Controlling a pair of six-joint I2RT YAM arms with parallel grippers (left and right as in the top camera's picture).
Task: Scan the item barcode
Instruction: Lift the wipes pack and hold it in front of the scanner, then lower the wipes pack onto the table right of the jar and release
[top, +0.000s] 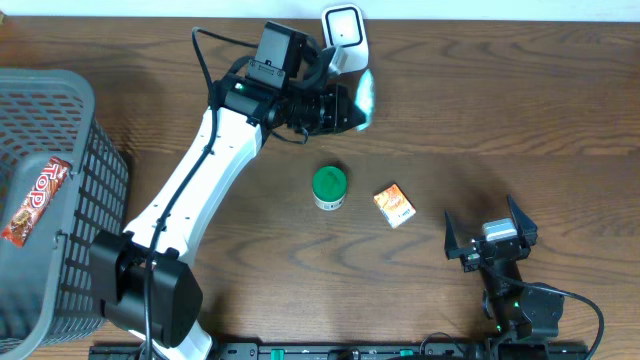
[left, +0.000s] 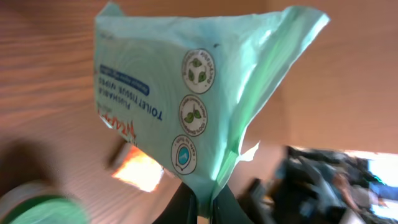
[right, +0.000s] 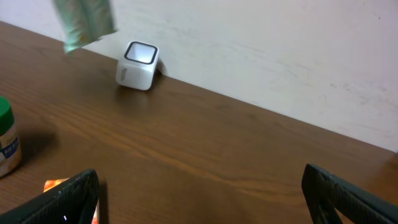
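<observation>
Newbie: where's the wipes pack (top: 366, 92) rn vs the scanner (top: 342, 28)? Which arm's got it?

Regular: left tool (top: 352, 105) is clamped on one end seam of it. Pack's up off the worktop (top: 500, 120), hanging just beside the scanner on the near side, not touching afaict. Scanner sits at the back edge by the wall, window facing up-ish. Pack's long axis runs crosswise to the tool. The printed face I can see shows no barcode tbh.

Newbie: and the other arm?

Regular: right tool (top: 485, 222) is spread wide, nothing in it, well apart near the front. So left is way nearer. Imo next bit = lower the pack to the worktop & let go of it.
</observation>
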